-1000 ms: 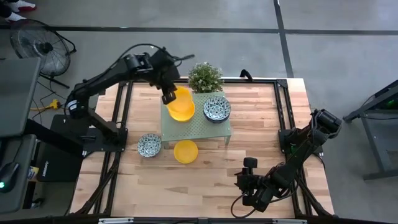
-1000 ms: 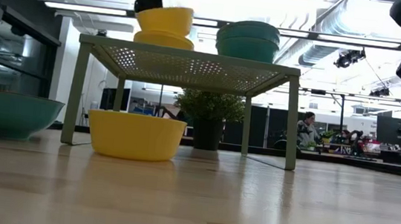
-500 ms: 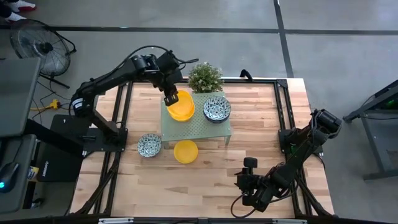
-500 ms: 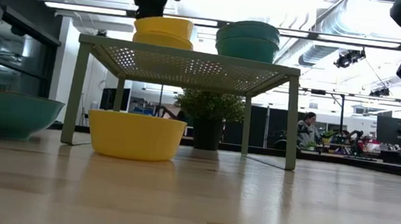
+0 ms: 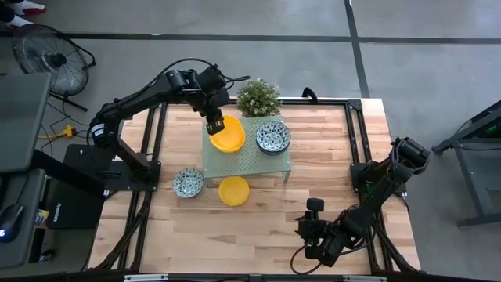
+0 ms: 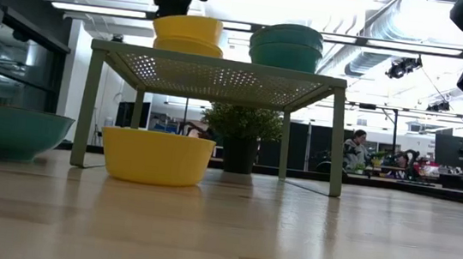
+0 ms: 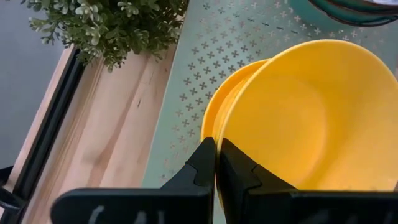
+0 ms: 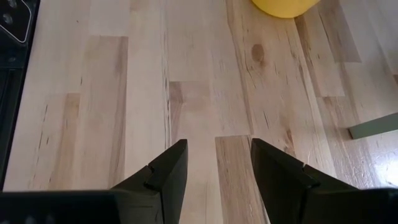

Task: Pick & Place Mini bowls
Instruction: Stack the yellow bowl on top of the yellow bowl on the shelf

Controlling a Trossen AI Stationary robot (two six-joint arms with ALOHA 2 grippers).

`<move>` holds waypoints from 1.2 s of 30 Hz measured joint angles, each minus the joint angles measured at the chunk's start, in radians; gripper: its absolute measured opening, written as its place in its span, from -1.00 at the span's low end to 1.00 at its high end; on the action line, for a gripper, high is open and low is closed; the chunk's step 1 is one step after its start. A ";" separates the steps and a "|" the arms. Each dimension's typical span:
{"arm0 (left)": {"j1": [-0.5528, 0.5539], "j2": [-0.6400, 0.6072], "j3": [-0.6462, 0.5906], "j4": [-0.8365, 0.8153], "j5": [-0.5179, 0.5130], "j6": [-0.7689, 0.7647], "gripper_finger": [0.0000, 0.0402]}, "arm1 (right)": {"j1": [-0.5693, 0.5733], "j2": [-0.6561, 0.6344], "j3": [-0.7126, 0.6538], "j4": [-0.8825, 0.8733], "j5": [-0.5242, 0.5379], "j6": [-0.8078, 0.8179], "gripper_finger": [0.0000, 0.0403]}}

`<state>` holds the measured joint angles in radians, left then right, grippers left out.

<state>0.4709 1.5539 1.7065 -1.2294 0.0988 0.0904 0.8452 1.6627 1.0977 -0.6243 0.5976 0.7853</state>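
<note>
1. Bowls sit in four spots: a yellow stack (image 5: 227, 135) on the left part of the green perforated shelf (image 5: 250, 164), a patterned stack (image 5: 273, 137) on its right part, a single yellow bowl (image 5: 233, 190) on the wooden table (image 5: 258, 227) at the shelf's front edge, and a single patterned bowl (image 5: 188, 182) on the table just off the shelf's front-left corner.
2. Left gripper (image 5: 215, 124) is over the shelf's back-left corner, its fingers clenched on the rim of the top yellow bowl (image 7: 298, 118); in the left wrist view the two dark fingers (image 7: 202, 165) pinch that rim with almost no gap.
3. That held bowl rests nested on another yellow bowl (image 7: 227, 99) beneath it, whose edge shows as a crescent beside it; the low view shows the pair seated on the shelf top (image 6: 188, 34).
4. Right gripper (image 5: 313, 227) waits low near the table's front-right corner, its fingers (image 8: 165, 171) spread apart over bare wood, holding nothing.
5. Potted plant (image 5: 258, 98) stands at the shelf's back edge, between the two stacks.
</note>
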 joint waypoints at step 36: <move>-0.020 0.050 0.069 -0.115 0.043 0.044 -0.43 | 0.000 0.000 0.000 0.000 -0.005 0.000 -0.18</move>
<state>0.4511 1.6041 1.7758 -1.3442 0.1417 0.1343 0.8452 1.6627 1.0977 -0.6247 0.5930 0.7849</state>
